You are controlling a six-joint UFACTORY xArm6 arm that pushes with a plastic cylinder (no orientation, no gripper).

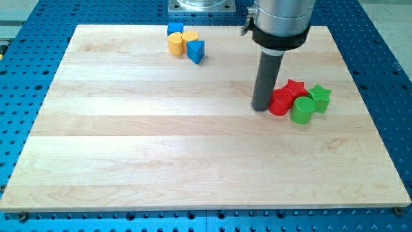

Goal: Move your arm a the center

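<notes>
My tip (261, 107) rests on the wooden board (161, 142) right of centre, touching or almost touching the left side of a red cylinder (280, 102). A red star (295, 87) sits just behind that cylinder. A green cylinder (302, 110) lies to the red cylinder's right and a green star (319, 96) is beyond it. Near the view's top, left of centre, are a blue cube (174, 29), two yellow cylinders (176, 44) (190, 38) and a blue triangular block (196, 51).
The board lies on a blue perforated table (386, 77). The arm's metal base (201, 6) stands at the view's top edge behind the board. The arm's wide grey body (281, 22) hangs over the board's top right.
</notes>
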